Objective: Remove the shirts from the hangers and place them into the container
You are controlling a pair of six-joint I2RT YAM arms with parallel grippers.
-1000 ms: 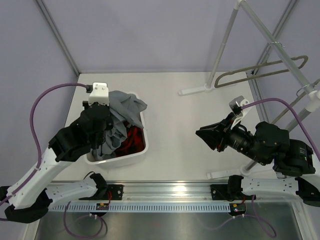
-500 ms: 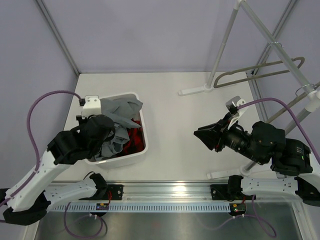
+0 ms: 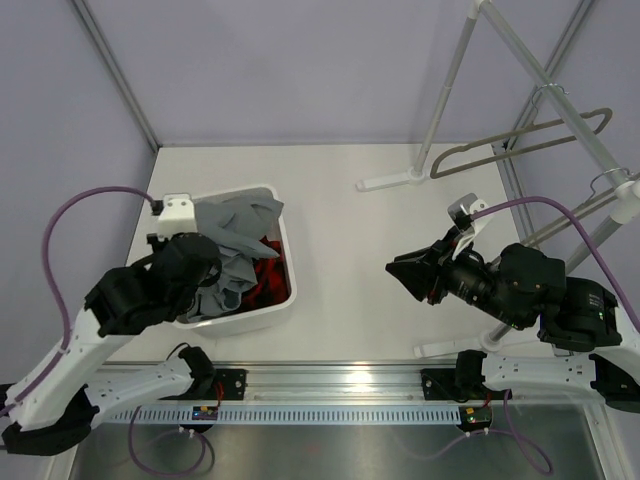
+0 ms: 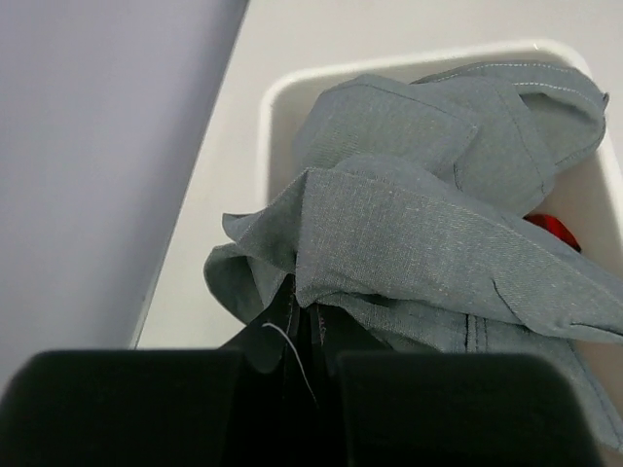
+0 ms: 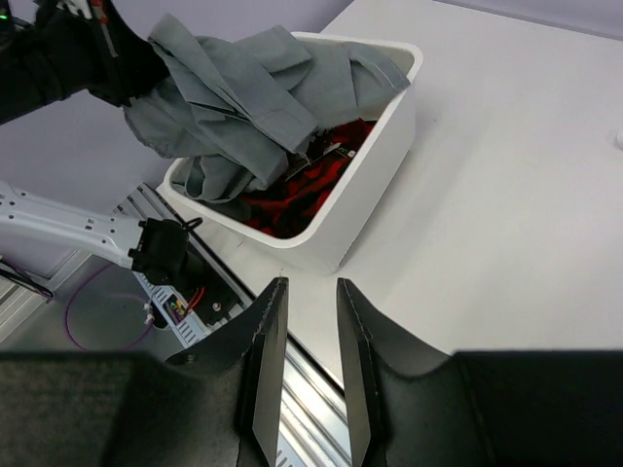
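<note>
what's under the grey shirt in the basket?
A patch of the red-and-black plaid shirt shows below the grey shirt, inside the basket. The grey cloth covers the rest, so how the plaid lies and the basket's bottom can't be seen.

Plaid shirt (image 5: 297,197) mostly beneath grey shirt (image 5: 243,102)

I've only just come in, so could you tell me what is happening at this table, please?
The left gripper is shut on the grey shirt, holding it bunched over the white laundry basket, where the red-and-black shirt already lies. The right gripper hovers open and empty above the table. Both hangers hang bare on the rack.
</note>
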